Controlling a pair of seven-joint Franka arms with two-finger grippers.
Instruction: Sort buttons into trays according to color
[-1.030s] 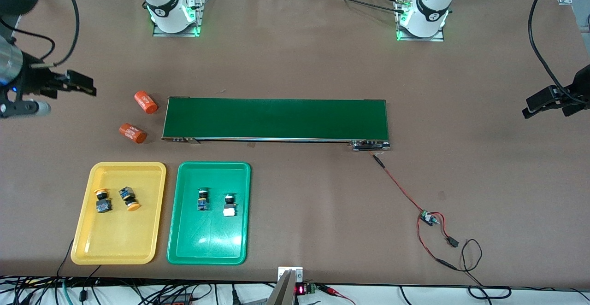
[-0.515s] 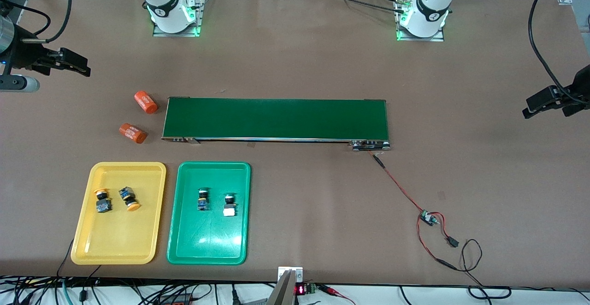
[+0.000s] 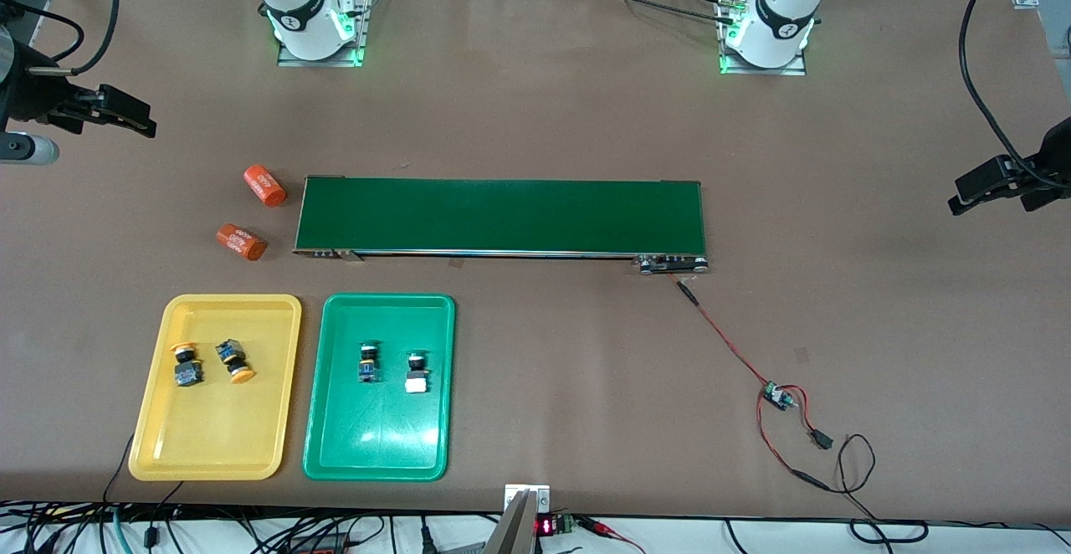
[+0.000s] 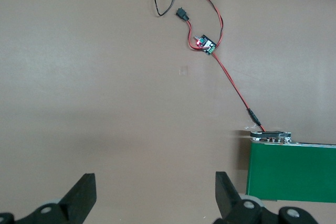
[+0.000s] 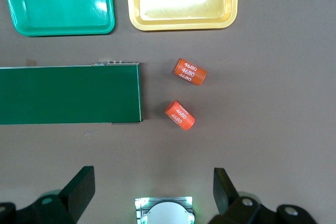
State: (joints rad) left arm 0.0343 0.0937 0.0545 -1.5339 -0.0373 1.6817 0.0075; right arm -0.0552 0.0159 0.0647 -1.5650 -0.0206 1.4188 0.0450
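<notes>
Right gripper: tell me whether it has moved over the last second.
Yes. In the front view the right gripper has risen up the view, away from the orange cylinders toward the robots' edge of the table, and stands open.

Readable print stands only on the two orange cylinders that lie on the table just beside the end of the conveyor belt (image 5: pixel 71 94) toward the right arm's end of the table. In the right wrist view, the cylinder nearer to the front camera (image 5: pixel 189 72) carries white digits "4680", printed twice. The cylinder farther from the front camera (image 5: pixel 180 116) also shows "4680" in white. In the front view the same print is not readable.
</notes>
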